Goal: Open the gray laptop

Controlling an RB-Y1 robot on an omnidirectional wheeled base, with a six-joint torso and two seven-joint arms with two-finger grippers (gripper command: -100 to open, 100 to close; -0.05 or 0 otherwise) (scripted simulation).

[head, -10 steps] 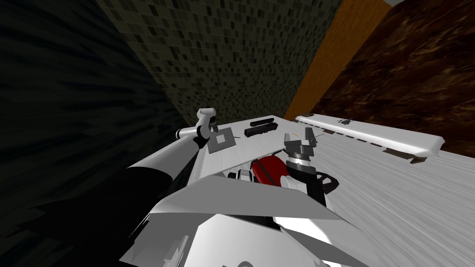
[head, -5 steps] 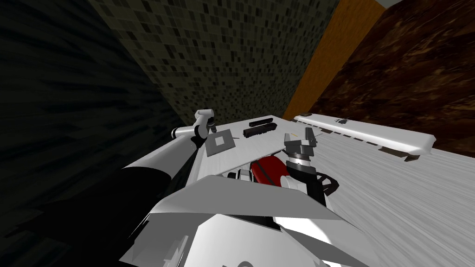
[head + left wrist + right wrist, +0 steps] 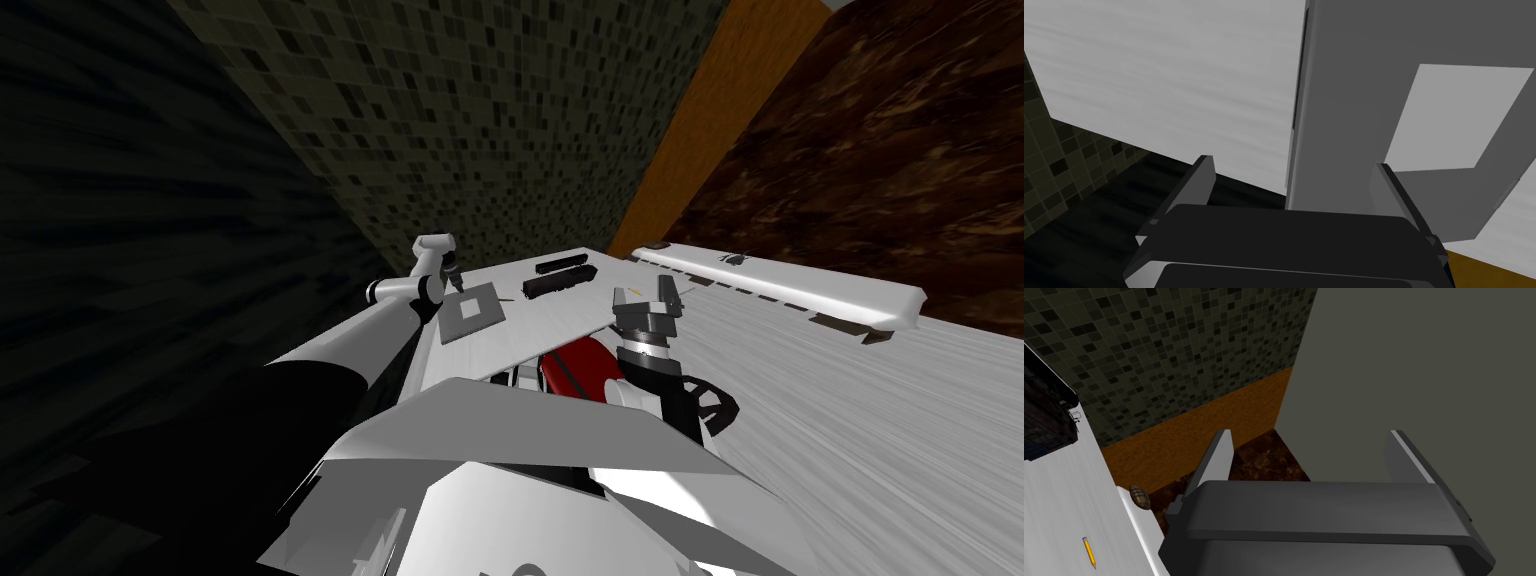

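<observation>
The right gripper [image 3: 648, 292] is hovering closest to me, above the near edge of the white desk [image 3: 560, 318], and its two fingers are standing spread apart. Just below it, a rounded red thing [image 3: 585, 365] is poking out from under the desk's edge.

Farther out to my left, the left arm is reaching across to the gray laptop [image 3: 1354, 75]. The laptop is lying flat and closed on the desk, close to the desk's left edge and near corner. A paler square patch [image 3: 1459, 117] is showing on its lid. The left gripper [image 3: 1291, 161] is hanging over the laptop's far left corner with its fingers held wide. One finger is standing over the lid and the other out past the laptop's side. That side, with its dark seam between lid and base, is running straight away from the gripper between the fingers. The laptop is sitting at an angle to the desk. From above it is looking almost square, so I cannot tell which way its long side is running or where the hinge is.

Beyond the laptop a yellow pencil [image 3: 1089, 552] is lying on the desk, and past it two long black things [image 3: 560, 283] are sitting side by side near the far edge. A long white bar [image 3: 800, 288] is stretching along the far right, in front of a dark brown wall [image 3: 500, 120].
</observation>
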